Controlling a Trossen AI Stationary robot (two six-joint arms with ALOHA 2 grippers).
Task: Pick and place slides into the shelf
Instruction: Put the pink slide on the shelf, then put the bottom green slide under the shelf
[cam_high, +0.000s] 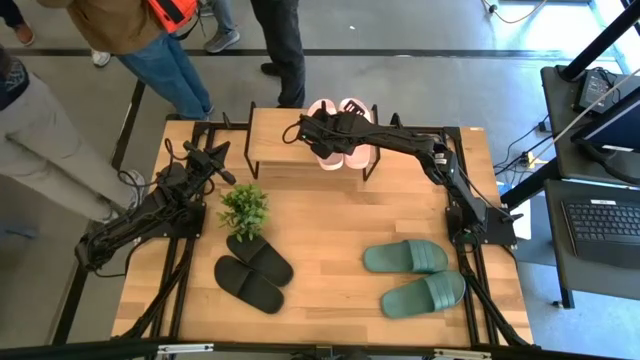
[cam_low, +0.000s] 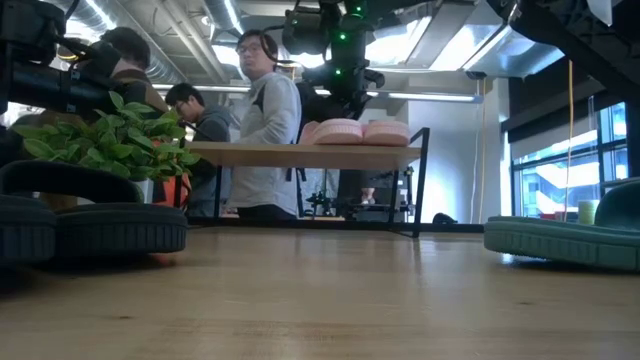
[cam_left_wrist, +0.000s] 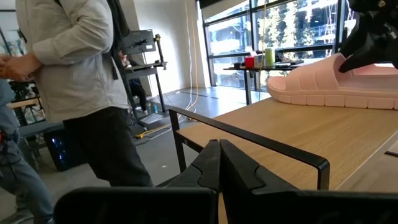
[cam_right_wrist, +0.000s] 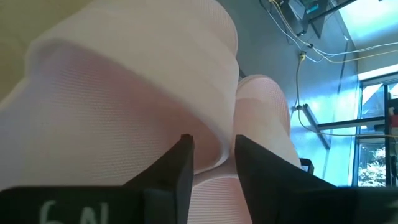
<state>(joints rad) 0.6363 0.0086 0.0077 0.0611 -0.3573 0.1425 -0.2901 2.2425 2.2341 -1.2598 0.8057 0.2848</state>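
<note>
The right tool (cam_high: 322, 127) hangs over the small low shelf (cam_high: 275, 133) with its light wooden top board and thin black metal legs, right above the pale pink rubber slide sandals (cam_high: 345, 150) that sit side by side on that board. In the right wrist view its two dark fingers (cam_right_wrist: 180, 163) stand a narrow way apart, straddling the edge of one pink sandal's wide strap (cam_right_wrist: 149, 81) (whether they actually press the rubber I cannot tell), with the second pink sandal just beyond. The bare stretch of the shelf board lies to the tool's side, toward the left arm. The left tool (cam_high: 223, 175) waits near that bare end of the shelf, its fingers (cam_left_wrist: 214, 163) pressed together with nothing between them. Close by it, a small green potted plant (cam_high: 244, 208) stands on the wooden worktop (cam_high: 330, 220), touching the pair of black rubber slides (cam_high: 254, 270) just past it. The sage green rubber slides (cam_high: 415, 275) lie well apart from the right tool, near the right arm's base. Several people (cam_low: 262, 120) stand behind the shelf.
</note>
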